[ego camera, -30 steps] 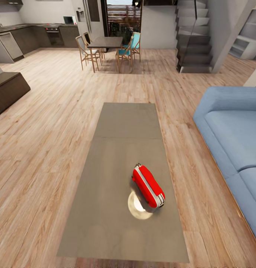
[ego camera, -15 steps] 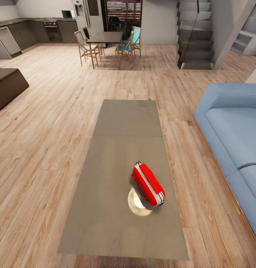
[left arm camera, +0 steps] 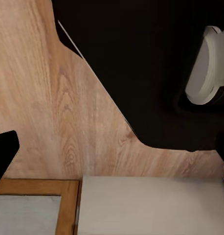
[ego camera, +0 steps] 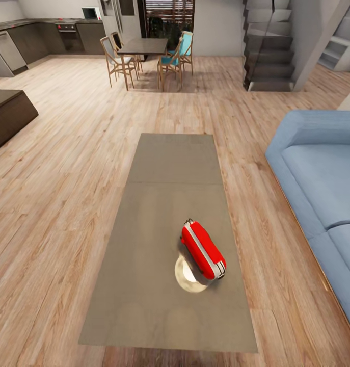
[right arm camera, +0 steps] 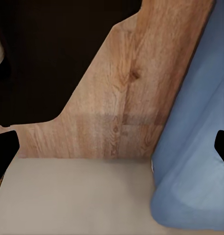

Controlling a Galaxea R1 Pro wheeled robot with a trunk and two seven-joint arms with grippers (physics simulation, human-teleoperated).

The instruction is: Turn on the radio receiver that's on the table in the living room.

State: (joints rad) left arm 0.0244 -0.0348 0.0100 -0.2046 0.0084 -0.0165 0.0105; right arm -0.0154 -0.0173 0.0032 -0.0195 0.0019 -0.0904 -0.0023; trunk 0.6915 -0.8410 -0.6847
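You stand at the near end of the living room, on the plank floor point(ego camera: 57, 204), with the blue sofa point(ego camera: 322, 178) at your right and the dining table point(ego camera: 144, 47) with chairs far ahead. The long tabletop point(ego camera: 159, 285) runs away from you in the middle of the head view. The radio point(ego camera: 203, 250) lies on its near half, a little right of the middle, lying diagonally and with its near end close to the right edge. A pale round patch point(ego camera: 187, 275) shows on the tabletop just beside it, touching its near side; I cannot tell what it is.

I judge the task is at its beginning: you are at the table, but no arm is near the radio, and the reach and the press on its switch are left. The switch itself is too small to see.

No container is in the pictures.

In each wrist view, dark finger tips point(left arm camera: 4, 152) point(right arm camera: 4, 152) stand at the two opposite edges, so both pincers seem released, grasping nothing.
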